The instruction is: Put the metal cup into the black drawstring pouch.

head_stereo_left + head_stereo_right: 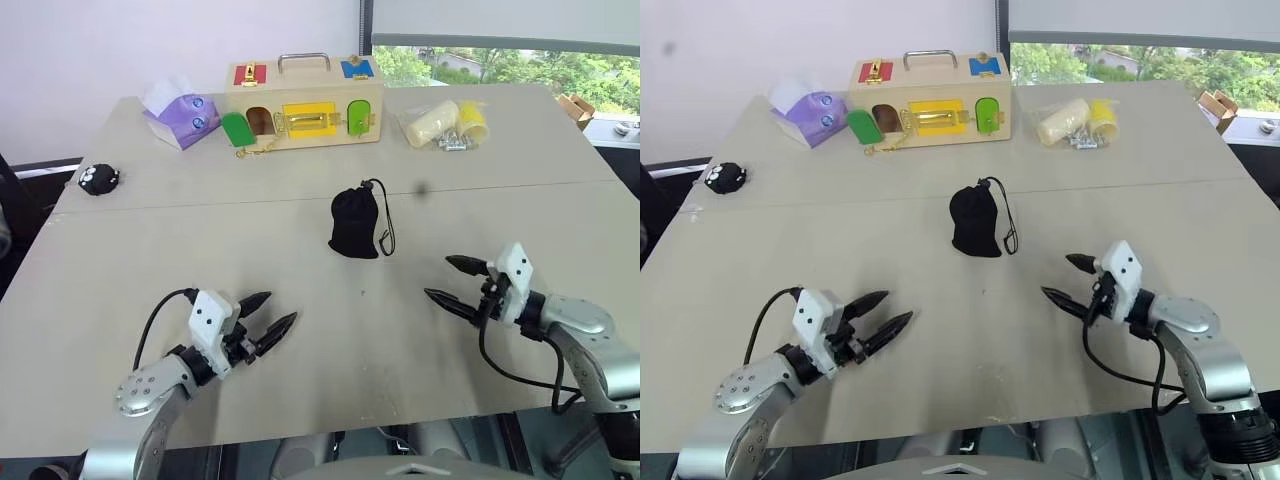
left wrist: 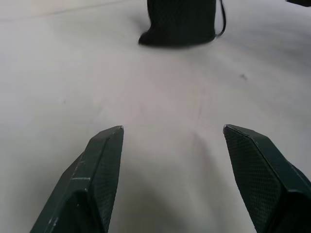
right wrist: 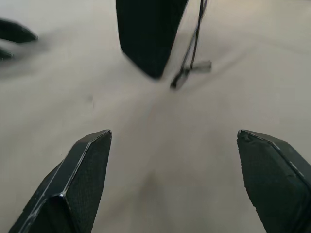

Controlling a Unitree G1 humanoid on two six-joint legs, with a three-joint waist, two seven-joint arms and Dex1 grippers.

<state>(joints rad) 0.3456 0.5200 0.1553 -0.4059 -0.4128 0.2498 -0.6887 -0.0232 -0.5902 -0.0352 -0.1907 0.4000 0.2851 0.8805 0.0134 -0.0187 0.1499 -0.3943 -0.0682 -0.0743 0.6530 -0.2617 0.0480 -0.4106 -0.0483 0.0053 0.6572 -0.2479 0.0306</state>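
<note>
The black drawstring pouch (image 1: 355, 222) stands upright and bulging in the middle of the table, its mouth drawn together and its thin cord (image 1: 385, 225) trailing down its right side. The metal cup is out of view. My left gripper (image 1: 282, 306) hovers low over the table to the near left of the pouch, open, with nothing between its fingers. My right gripper (image 1: 438, 277) is to the near right of the pouch, also open and empty. Both point inward toward the pouch, which appears ahead in the left wrist view (image 2: 180, 22) and the right wrist view (image 3: 148, 34).
At the back of the table stands a wooden latch box (image 1: 300, 105) with a handle. A purple tissue pack (image 1: 180, 115) lies to its left and a clear bag of items (image 1: 445, 123) to its right. A small black round toy (image 1: 98, 179) sits at the left edge.
</note>
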